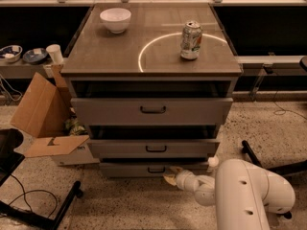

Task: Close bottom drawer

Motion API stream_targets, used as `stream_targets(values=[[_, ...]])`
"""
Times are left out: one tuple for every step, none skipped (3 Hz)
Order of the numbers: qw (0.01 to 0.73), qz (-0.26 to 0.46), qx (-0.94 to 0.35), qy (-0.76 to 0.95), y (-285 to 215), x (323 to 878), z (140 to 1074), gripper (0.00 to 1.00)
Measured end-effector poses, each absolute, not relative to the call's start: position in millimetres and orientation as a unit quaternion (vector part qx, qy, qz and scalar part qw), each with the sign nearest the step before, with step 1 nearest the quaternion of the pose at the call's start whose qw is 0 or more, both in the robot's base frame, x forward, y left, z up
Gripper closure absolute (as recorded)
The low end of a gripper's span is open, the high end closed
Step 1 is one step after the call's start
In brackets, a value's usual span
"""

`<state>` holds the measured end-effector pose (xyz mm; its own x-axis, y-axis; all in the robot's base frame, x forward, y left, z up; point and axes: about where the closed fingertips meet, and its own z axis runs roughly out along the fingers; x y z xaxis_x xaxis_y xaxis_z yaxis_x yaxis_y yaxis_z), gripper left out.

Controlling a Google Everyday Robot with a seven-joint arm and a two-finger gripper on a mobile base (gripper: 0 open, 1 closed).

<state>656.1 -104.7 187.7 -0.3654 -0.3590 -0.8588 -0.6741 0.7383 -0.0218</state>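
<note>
The white arm (pixel 249 195) fills the near right of the view, reaching left and low over the speckled floor. Its gripper (pixel 171 176) sits at the front panel of the bottom drawer (pixel 129 169), just right of the drawer's small dark handle (pixel 156 169) and near the panel's lower edge. I cannot tell whether it touches the panel, but the gripper is spread.

The bottom drawer stands slightly out, with a dark gap above its front. Above it the middle drawer (pixel 153 148) and the top drawer (pixel 152 110) are also pulled out.

On the counter (pixel 96 56) a can (pixel 191 40) stands upright near the right edge, and a white bowl (pixel 115 19) sits by the far left corner.
</note>
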Motion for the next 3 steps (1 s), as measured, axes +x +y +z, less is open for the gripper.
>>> stream_targets(values=[[0.464, 0.17, -0.319, 0.809, -104.7, 656.1, 187.7, 0.01], [0.464, 0.17, -0.319, 0.809, -104.6, 656.1, 187.7, 0.0], [0.464, 0.17, -0.319, 0.809, -104.6, 656.1, 187.7, 0.18]])
